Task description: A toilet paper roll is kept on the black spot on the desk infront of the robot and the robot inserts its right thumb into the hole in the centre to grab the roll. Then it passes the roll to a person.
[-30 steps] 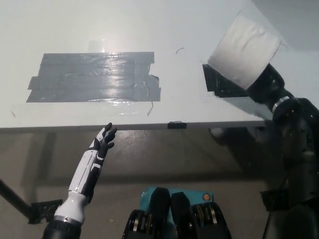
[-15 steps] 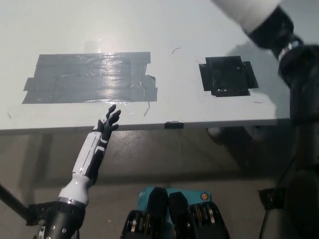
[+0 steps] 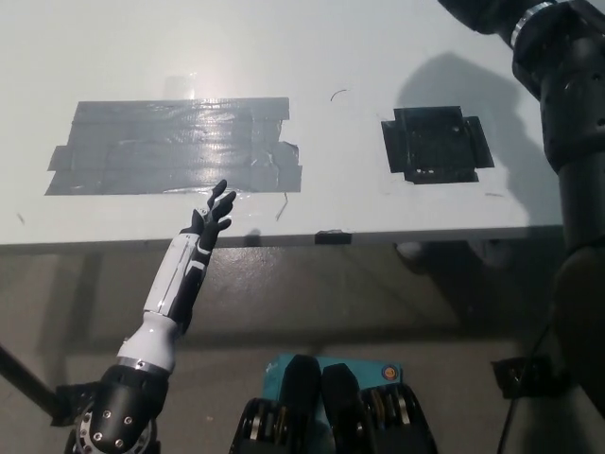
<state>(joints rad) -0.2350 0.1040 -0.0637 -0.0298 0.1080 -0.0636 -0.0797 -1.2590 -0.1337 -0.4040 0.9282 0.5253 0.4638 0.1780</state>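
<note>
Right, I'm looking down on the desk (image 3: 378,38) and the black spot (image 3: 437,143) is bare, nothing sitting on it. My right arm (image 3: 567,104) reaches up along the right edge and runs out of the top of the picture, so the right hand itself is out of view and I cannot tell what its fingers are doing. The toilet paper roll is nowhere in view either; I can't say where it is from here. A dark shadow lies on the desk just above and around the black spot. Over on the left, a wide patch of grey tape (image 3: 175,145) is stuck flat on the desk, shiny under the light, with a loose strand trailing off its lower right corner. My left hand (image 3: 210,219) hovers at the near edge of the desk, just below that grey tape, fingers (image 3: 222,196) spread apart and pointing up toward it, holding nothing. Its white forearm slants down to the lower left.
</note>
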